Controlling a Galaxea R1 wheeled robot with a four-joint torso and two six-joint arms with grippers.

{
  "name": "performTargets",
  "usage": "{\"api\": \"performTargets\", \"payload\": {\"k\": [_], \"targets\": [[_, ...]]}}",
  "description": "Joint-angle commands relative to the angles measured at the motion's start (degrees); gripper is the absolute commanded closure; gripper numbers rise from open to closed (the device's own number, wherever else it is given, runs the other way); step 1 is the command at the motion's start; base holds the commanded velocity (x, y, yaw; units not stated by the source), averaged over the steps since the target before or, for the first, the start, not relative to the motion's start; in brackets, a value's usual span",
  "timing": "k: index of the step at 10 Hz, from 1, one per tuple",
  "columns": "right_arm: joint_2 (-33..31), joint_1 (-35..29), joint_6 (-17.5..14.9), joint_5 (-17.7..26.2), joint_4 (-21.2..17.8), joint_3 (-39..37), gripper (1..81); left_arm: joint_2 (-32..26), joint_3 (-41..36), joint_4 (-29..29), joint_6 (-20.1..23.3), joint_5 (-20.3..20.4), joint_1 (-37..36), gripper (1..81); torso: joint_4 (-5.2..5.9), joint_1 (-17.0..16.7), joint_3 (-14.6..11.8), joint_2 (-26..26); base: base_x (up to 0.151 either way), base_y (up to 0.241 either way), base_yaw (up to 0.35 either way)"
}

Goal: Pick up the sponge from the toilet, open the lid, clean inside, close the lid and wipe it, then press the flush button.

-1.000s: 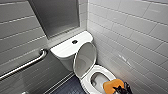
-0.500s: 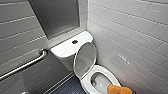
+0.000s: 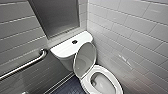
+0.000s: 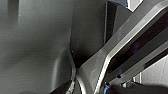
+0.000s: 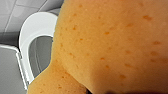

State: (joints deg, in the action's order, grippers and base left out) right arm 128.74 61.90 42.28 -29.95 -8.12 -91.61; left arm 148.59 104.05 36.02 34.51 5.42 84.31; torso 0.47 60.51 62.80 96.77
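The white toilet [image 3: 86, 82] stands in the corner with its lid [image 3: 85, 60] raised and leaning back against the tank. The oval seat and open bowl [image 3: 103, 83] lie below it. The flush button [image 3: 74, 41] is a small dark round spot in the middle of the tank top. In the right wrist view the orange sponge [image 5: 112, 45] looms very close, porous and pitted, with my right gripper shut on it. Behind it lie the white seat ring [image 5: 37, 22] and the grey inside of the bowl [image 5: 37, 55].
A metal grab bar [image 3: 25, 65] runs along the grey tiled wall on the left. A white tiled wall [image 3: 135, 37] closes in on the right, close to the bowl. Dark floor tiles [image 3: 67, 87] lie left of the toilet base. A recessed grey panel [image 3: 57, 15] sits above the tank.
In the head view the orange sponge was at the bowl's near rim. It has slipped off the lower edge of that view. The toilet and lid have not moved.
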Motion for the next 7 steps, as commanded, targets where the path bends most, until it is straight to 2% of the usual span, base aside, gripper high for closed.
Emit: {"api": "performTargets", "payload": {"k": [1,3,4,7], "targets": [[-3.73,-6.11,-6.14,10.66,1.0,5.66,81.1,-0.48,-1.3,-0.25,0.47,-5.95,0.55,1.0,0.0,0.0,0.02,0.0,0.0,0.0,0.0],[-3.56,-12.17,-8.26,20.18,1.18,5.67,81.1,-0.31,-1.3,-0.25,0.99,-5.87,0.55,1.0,0.0,0.0,0.02,0.0,0.0,0.0,0.0],[-3.12,-16.05,-8.53,25.36,2.4,5.93,81.1,-0.22,-1.3,-0.25,0.91,-5.86,0.55,1.0,0.0,0.0,0.02,0.02,0.0,0.0,0.0],[0.39,-28.17,-8.44,36.7,2.67,3.39,81.1,-0.22,-0.69,-0.16,0.91,-5.86,0.55,1.0,0.0,0.0,0.02,0.02,0.0,0.0,0.0]]}}
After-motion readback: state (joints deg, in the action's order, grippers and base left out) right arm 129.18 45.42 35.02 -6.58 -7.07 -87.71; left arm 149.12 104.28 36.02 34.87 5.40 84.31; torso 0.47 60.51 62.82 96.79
